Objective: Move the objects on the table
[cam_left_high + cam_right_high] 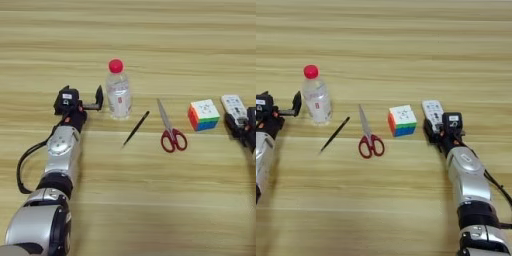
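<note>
Five objects lie in a row on the table [150, 30], none lifted yet. Just right of the left gripper [95, 101], whose fingers stand spread, is the bottle [118, 92]; beyond come pen [135, 128], scissors [170, 131] and cube [402, 120]. At the right gripper [434, 129], finger state unclear, lies the remote [432, 110].

On the table [150, 30], left to right: bottle [118, 92], pen [135, 128], scissors [170, 129], cube [203, 114], remote [432, 111]
</note>
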Controlling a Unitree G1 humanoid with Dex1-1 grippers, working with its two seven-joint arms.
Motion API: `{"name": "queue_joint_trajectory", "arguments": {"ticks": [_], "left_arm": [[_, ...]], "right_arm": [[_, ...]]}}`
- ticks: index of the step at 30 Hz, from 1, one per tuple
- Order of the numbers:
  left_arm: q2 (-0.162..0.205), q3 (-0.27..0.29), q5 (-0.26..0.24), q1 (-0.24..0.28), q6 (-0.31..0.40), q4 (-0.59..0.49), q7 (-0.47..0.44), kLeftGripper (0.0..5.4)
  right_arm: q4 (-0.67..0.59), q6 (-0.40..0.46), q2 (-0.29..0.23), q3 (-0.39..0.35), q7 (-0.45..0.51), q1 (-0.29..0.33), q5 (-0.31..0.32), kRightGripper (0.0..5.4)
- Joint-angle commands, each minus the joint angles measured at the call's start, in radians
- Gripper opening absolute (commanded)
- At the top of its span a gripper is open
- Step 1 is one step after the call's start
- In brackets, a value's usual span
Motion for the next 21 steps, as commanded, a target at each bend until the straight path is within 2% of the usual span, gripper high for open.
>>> {"name": "queue_joint_trajectory", "arguments": {"ticks": [1, 2, 12, 19, 21], "left_arm": [[0.001, -0.005, 0.019, -0.007, -0.009, 0.004, 0.006, 5.4], [0.001, -0.005, 0.019, -0.007, -0.009, 0.004, 0.005, 5.4], [0.001, -0.004, 0.019, -0.008, -0.009, 0.007, 0.005, 5.4], [-0.001, -0.005, 0.02, -0.011, -0.009, 0.01, 0.007, 5.4], [-0.002, -0.006, 0.02, -0.012, -0.008, 0.01, 0.008, 5.4]], "right_arm": [[0.011, -0.003, 0.003, 0.003, -0.003, -0.018, -0.004, 2.9], [0.011, -0.004, 0.003, 0.003, -0.004, -0.018, -0.004, 3.19], [-0.013, -0.037, 0.003, 0.003, -0.018, -0.016, -0.009, 4.55], [-0.059, -0.065, 0.012, -0.009, -0.023, -0.011, 0.01, 5.35], [-0.071, -0.085, 0.013, -0.013, -0.029, -0.009, 0.008, 5.35]]}}
